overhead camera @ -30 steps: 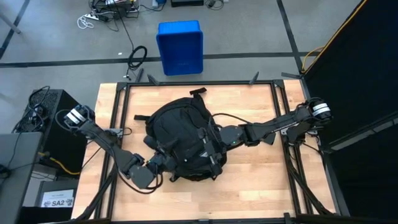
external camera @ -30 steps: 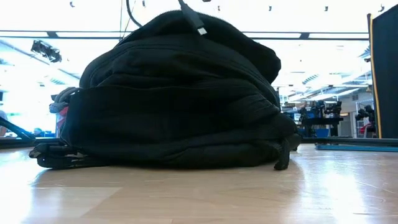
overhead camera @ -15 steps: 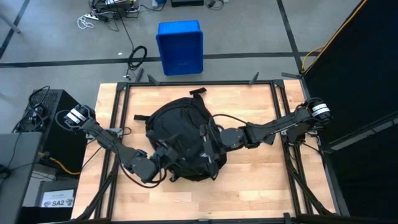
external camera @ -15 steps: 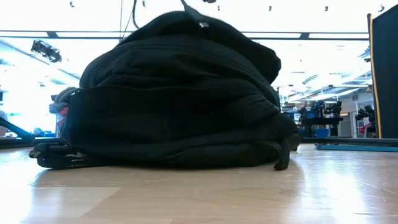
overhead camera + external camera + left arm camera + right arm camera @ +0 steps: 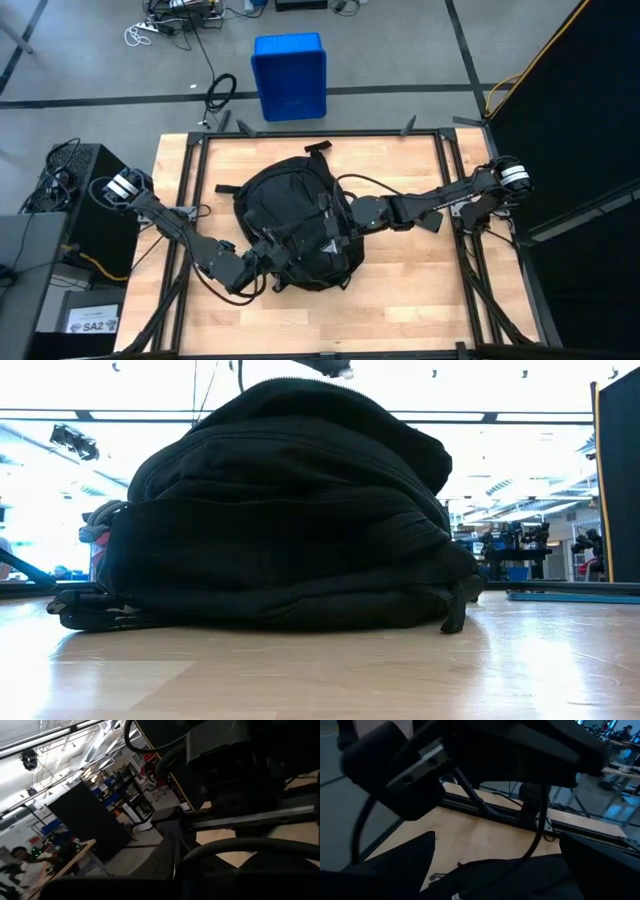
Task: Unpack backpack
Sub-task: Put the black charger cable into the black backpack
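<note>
On the left side of the table (image 5: 400, 290), my left arm reaches across the wood from its corner mount, elbow bent, and my left gripper (image 5: 268, 258) is raised over the middle of the backpack (image 5: 290, 225). Its jaws are closed; whether any fabric or strap is pinched between them I cannot tell, since black metal and black cloth run together there.

At the middle of the table lies the backpack, a rounded black mound with its carry loop pointing toward the far edge and a strap trailing out flat on its left. From table height it rises as a tall, full dome (image 5: 280, 510), its straps bunched on the wood at the lower left. Its top shows no gap, so I cannot see what is inside.

Beyond the table's far edge, on the grey floor, stands a blue bin (image 5: 289, 76), well apart from the backpack; I cannot make out anything inside it.

On the right, my right arm stretches nearly straight from its mount toward the centre, and my right gripper (image 5: 345, 213) hangs over the backpack's right shoulder with its jaws spread wide, gripping nothing that I can see.
</note>
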